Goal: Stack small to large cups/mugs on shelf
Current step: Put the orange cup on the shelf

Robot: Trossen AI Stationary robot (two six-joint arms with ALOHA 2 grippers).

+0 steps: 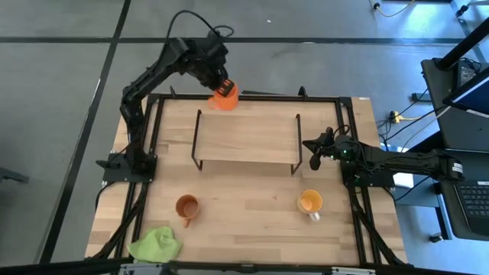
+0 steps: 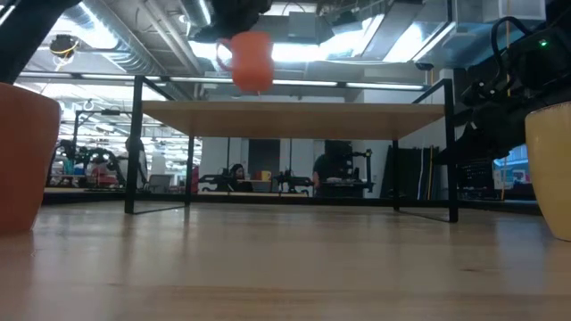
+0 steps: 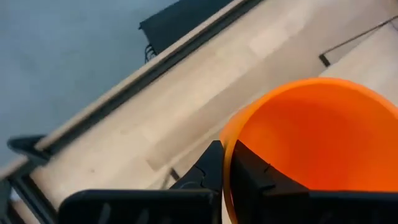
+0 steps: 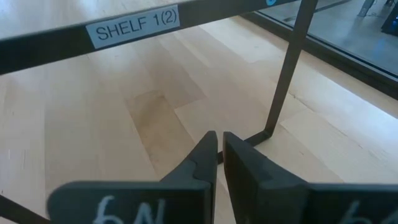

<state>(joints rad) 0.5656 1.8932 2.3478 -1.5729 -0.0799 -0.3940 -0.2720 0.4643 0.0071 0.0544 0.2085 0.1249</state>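
My left gripper [image 1: 221,84] is shut on the bright orange mug [image 1: 225,97], up in the air near the table's far edge, just beyond the shelf's far left part. In the low view the mug [image 2: 252,61] hangs higher than the shelf board [image 2: 294,120]. The shelf [image 1: 247,137] stands on thin black legs mid-table. The brown mug [image 1: 186,206] and the yellow mug with a white handle [image 1: 309,202] stand upright on the table nearer the front. My right gripper [image 4: 219,142] rests shut and empty by the shelf's right legs [image 1: 315,153]. My left gripper pinches the orange mug's rim wall [image 3: 227,163], one finger inside the mug [image 3: 249,171] and one outside [image 3: 208,171]. The fingers come from above, slanting down. The mug hangs below them, clear of the shelf and the table.
A lime-green cloth [image 1: 157,244] lies at the table's near left corner. A black frame [image 1: 252,97] runs round the tabletop. The shelf's top board is bare. Equipment and a laptop stand off the table's right side [image 1: 466,191].
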